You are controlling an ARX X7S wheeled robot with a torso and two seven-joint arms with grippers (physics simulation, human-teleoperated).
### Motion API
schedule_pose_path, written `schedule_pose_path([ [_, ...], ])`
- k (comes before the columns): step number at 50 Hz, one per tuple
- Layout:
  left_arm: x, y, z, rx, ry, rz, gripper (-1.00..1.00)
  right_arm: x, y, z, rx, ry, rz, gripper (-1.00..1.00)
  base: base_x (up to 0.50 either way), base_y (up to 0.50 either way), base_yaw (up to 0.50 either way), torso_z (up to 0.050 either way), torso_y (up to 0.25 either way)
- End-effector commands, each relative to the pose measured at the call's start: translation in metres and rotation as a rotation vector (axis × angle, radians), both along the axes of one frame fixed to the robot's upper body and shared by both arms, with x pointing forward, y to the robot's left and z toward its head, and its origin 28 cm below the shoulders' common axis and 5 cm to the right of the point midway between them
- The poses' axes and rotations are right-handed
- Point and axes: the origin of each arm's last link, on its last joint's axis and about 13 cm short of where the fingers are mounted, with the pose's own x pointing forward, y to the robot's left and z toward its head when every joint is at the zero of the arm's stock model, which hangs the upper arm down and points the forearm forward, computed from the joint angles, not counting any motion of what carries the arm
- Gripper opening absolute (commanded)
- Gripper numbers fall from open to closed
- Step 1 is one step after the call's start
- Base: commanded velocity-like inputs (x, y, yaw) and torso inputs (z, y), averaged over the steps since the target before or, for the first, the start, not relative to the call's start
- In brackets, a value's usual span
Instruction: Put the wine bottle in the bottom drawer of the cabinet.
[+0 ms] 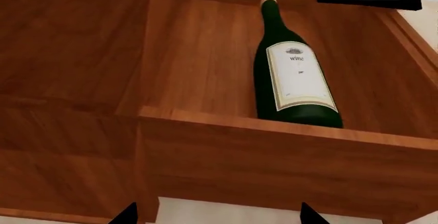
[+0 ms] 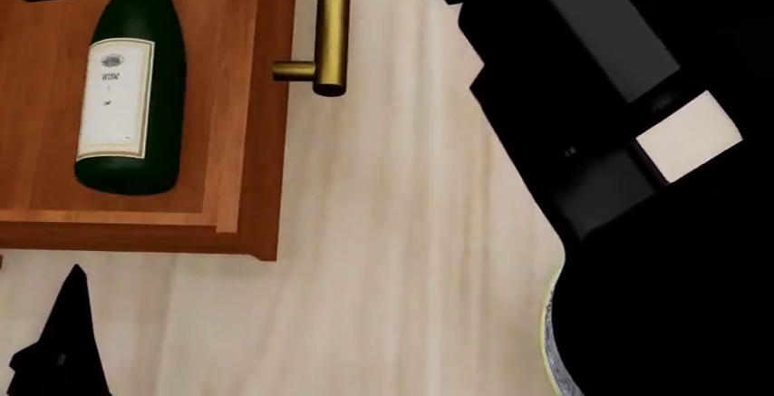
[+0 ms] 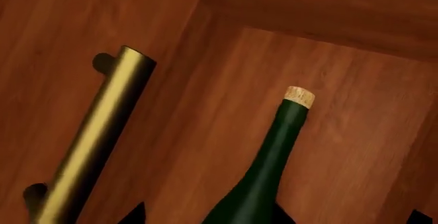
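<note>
Neither gripper's grasp can be told, only dark fingertips [image 1: 309, 215] showing, and one dark green bottle [image 2: 125, 88] with a tan cork and white label lies flat in the one open drawer [image 2: 242, 142], beside its single brass handle [image 2: 329, 29].

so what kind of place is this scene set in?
Probably a home-style room, simulated. Little shows: a wooden cabinet with a pulled-out drawer and brass handle, a wine bottle lying inside, and a pale wood-look tabletop. No walls or other furniture are visible.
</note>
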Motion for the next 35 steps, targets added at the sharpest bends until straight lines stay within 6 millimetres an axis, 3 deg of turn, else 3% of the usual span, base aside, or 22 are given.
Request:
schedule_pose_path([
  [1,0.000,-0.001,0.000,0.001,0.001,-0.003,1.00,0.021,-0.028,-0.041,-0.462,-0.010,-0.294,1.00,0.00,0.00,0.00,0.000,-0.010],
  [35,0.000,-0.001,-0.001,0.005,0.004,-0.004,1.00,-0.013,-0.045,0.066,-0.200,-0.201,-0.240,1.00,0.00,0.00,0.00,0.000,-0.002],
])
